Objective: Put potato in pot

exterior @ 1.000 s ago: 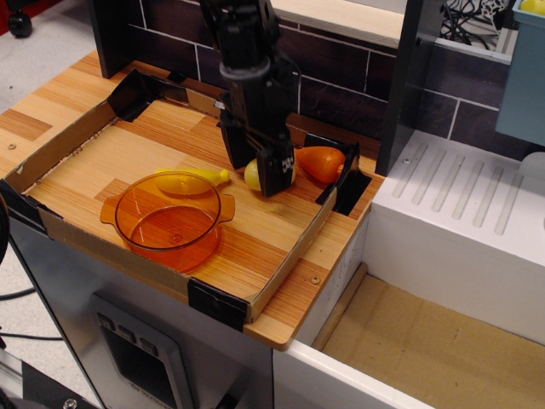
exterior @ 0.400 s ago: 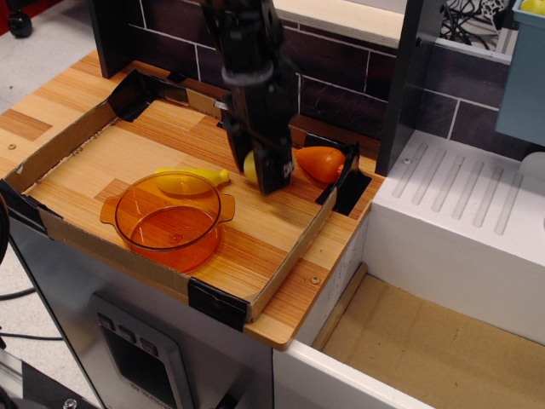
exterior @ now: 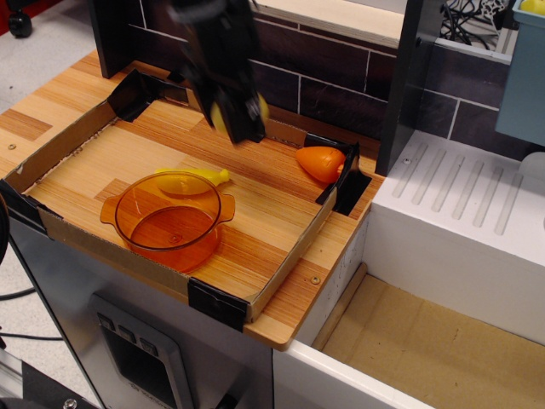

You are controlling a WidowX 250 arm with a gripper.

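The tool (exterior: 239,115) hangs in the air above the back part of the wooden surface (exterior: 264,223), its dark fingers pinching the potato (exterior: 261,107), of which only pale yellow slivers show on either side of the near finger; the whole arm is motion-blurred, so finer detail of the grip cannot be made out. The potato is clear of the boards, held well above them and behind the pot (exterior: 168,221). The pot sits upright near the front left of the low cardboard tray wall (exterior: 289,260) that frames the boards, translucent orange, with a small handle on each side and nothing inside it. Just behind the pot, touching or nearly touching its rim, lies the long yellow banana-like toy (exterior: 194,178). The orange pointed toy (exterior: 321,162) rests near the back right corner, just beside a black corner bracket (exterior: 347,181), well apart from the pot
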